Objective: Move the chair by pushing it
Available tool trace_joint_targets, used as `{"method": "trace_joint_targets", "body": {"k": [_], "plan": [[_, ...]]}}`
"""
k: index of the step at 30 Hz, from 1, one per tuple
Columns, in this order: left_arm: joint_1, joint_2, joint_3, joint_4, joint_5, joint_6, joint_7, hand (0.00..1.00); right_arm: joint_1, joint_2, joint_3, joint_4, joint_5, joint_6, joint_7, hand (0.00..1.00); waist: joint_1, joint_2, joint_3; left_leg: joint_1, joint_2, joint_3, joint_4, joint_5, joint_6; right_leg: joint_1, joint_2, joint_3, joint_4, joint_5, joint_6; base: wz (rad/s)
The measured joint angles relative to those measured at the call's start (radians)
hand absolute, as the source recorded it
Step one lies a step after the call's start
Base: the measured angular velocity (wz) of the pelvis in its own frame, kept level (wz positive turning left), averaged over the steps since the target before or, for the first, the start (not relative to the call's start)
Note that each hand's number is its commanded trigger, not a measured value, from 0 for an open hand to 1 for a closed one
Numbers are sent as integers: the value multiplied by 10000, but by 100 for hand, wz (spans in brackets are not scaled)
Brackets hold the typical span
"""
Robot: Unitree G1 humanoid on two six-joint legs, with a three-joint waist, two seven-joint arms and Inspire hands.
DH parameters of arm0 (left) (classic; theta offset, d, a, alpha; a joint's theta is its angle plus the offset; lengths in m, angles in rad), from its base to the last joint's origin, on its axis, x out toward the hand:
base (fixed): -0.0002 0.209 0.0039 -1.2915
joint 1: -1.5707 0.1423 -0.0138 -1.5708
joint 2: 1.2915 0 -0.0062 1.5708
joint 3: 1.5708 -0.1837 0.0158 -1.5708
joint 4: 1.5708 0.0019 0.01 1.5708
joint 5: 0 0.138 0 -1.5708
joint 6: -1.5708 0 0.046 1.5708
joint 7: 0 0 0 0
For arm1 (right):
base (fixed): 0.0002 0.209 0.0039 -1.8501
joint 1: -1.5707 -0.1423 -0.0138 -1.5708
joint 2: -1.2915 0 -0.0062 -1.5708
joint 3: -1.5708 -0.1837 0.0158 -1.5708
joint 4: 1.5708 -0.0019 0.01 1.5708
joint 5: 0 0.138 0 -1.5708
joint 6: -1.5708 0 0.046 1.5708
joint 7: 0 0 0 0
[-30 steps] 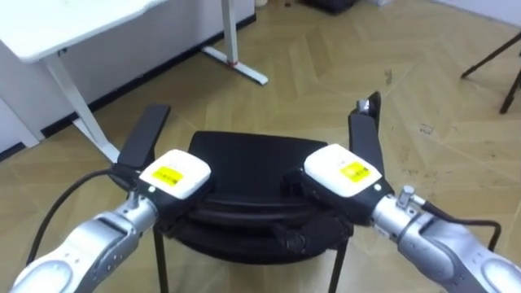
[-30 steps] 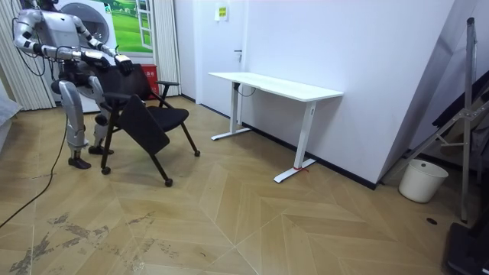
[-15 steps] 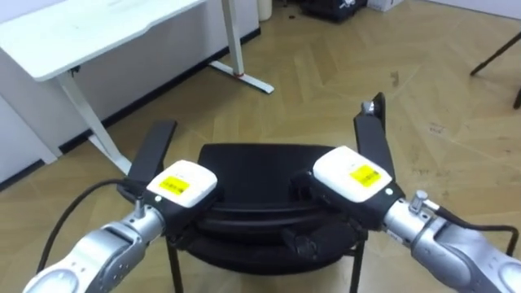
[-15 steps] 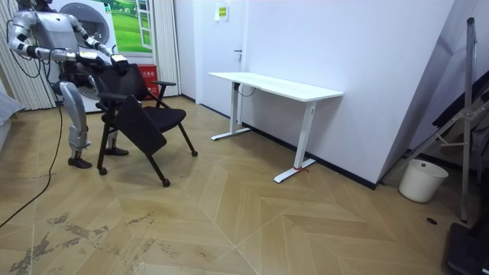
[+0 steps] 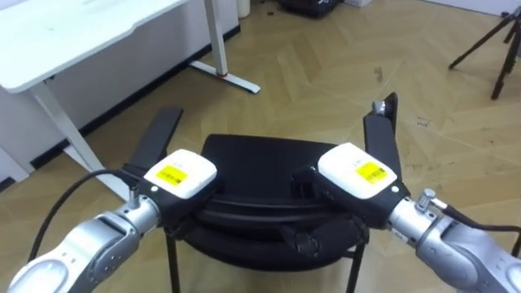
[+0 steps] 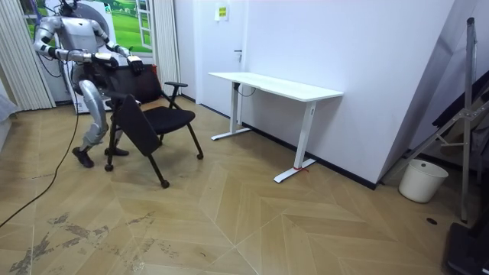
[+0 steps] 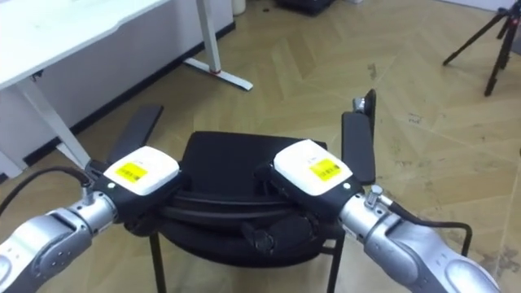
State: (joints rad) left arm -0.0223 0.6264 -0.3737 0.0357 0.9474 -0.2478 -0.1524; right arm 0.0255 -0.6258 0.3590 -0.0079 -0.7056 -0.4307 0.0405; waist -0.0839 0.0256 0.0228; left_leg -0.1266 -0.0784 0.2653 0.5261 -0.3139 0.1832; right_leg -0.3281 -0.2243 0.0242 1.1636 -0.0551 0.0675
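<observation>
While upright, chair [image 5: 252, 163] front toward white desk [image 5: 73, 34].

Left hand [image 5: 181, 174]: white back, yellow sticker, black underside
Right hand [image 5: 358, 171]: same
Forearms: silver, rounded
Cable: black, left arm

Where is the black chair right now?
The chair stands just before the robot, left hand and right hand at its back; in the room view, left of the desk.
</observation>
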Motion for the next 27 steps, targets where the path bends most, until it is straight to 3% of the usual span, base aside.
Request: {"method": "trace_joint_targets", "body": {"k": [2,5,6,7,9,10,11,13,15,16,17,18,19,20,21,22,23,25,27], "plan": [[-134,41,4,21,0,-32,4,100,-20,1,-9,30,106,-92,8,100,-68,25,15,37,7,-5,8,-86,107,-552,242,-36,146,-363,21,7],[-161,104,81,24,3,-198,47,100,87,-29,-5,-18,337,-150,-15,100,-72,179,65,175,12,3,-6,-279,194,-1052,742,-397,-1097,-775,11,-1],[-160,92,97,32,3,-218,62,100,137,-5,-58,-24,323,-154,-63,100,-33,202,-21,187,18,-1,-26,-316,266,-1002,1014,-628,-1770,-830,33,-12],[-177,77,96,28,3,-232,111,100,136,-24,-95,-16,320,-154,-64,100,-29,205,-29,186,15,0,-43,-326,272,-929,1194,-721,-2277,-878,6,-6],[-389,45,93,15,76,-206,138,100,144,16,-250,-20,319,-157,-101,100,50,178,-53,188,-7,-16,-106,-369,280,-719,1880,-847,-4621,-1054,-215,2],[-419,36,93,15,81,-188,144,100,131,14,-251,-29,319,-157,-98,100,67,185,-56,199,-13,-32,-107,-400,254,-712,2029,-858,-5106,-1023,-264,11],[-454,17,92,12,87,-150,154,100,139,9,-250,-40,349,-165,-94,100,44,189,-55,293,-37,-129,-142,-485,218,-679,2260,-951,-5915,-889,-457,21],[-421,9,26,46,107,-124,172,100,253,41,-205,-61,350,-181,-33,100,-4,167,-46,694,-70,-258,-364,-609,-4,-395,2460,-1110,-6628,-611,-715,29],[-367,65,-186,50,281,-122,175,100,518,44,-67,-72,429,-184,-11,100,-63,124,-47,1252,-43,-556,-449,-1024,-904,259,2677,-1350,-7042,-299,-1068,28],[-301,76,-199,48,294,-120,178,100,586,46,-1,-73,465,-183,-8,100,-31,117,-53,1408,-14,-568,-483,-1148,-1224,434,2737,-1360,-7069,-242,-1179,9],[-184,99,-202,31,298,-133,184,100,697,37,86,-78,487,-183,0,100,51,120,-133,1698,105,-566,-532,-1356,-1669,751,2910,-1388,-7187,-86,-1443,-7],[-57,106,-202,-3,360,-133,200,100,818,109,124,-87,497,-177,48,100,29,133,-208,1961,228,-653,-560,-1524,-2298,1177,2997,-1700,-7367,-97,-1582,-7],[-22,124,-203,-23,446,-133,201,100,866,173,137,-83,488,-152,68,100,25,67,-251,2067,306,-712,-507,-1514,-2605,1392,2968,-1826,-7532,-98,-1642,9],[-38,174,-218,-32,509,-122,201,100,947,436,142,-50,461,-61,69,100,78,-50,-286,1985,521,-755,159,-1426,-2939,1669,2860,-1989,-7772,-182,-1716,43],[-275,253,-252,-73,493,-135,201,100,961,547,12,-40,471,-53,54,100,-18,-151,-220,1424,1385,-713,1516,-1628,-2276,1647,2920,-2160,-7583,-522,-1825,45],[-362,270,-237,-99,493,-122,216,100,938,592,-31,-47,475,-52,67,100,57,-168,-212,1220,1922,-780,1911,-1707,-2176,1523,2972,-2186,-7260,-739,-1846,26],[-525,308,-197,-181,487,-116,247,100,890,538,-126,-80,570,-47,78,100,96,-260,-219,1003,2422,-1131,2296,-1955,-2502,1109,2998,-2215,-6299,-1263,-1746,3],[-587,300,-183,-164,488,-125,252,100,948,581,-138,-129,728,111,67,100,33,-270,-223,1053,2442,-802,2673,-2082,-2515,1079,2955,-2590,-5734,-1757,-1685,-3],[-474,193,-180,-137,486,-71,348,100,900,393,-158,-359,672,121,55,100,173,231,-76,1061,2656,-537,3232,-1780,-2377,1421,3019,-2761,-5917,-1920,-1782,-34]]}}
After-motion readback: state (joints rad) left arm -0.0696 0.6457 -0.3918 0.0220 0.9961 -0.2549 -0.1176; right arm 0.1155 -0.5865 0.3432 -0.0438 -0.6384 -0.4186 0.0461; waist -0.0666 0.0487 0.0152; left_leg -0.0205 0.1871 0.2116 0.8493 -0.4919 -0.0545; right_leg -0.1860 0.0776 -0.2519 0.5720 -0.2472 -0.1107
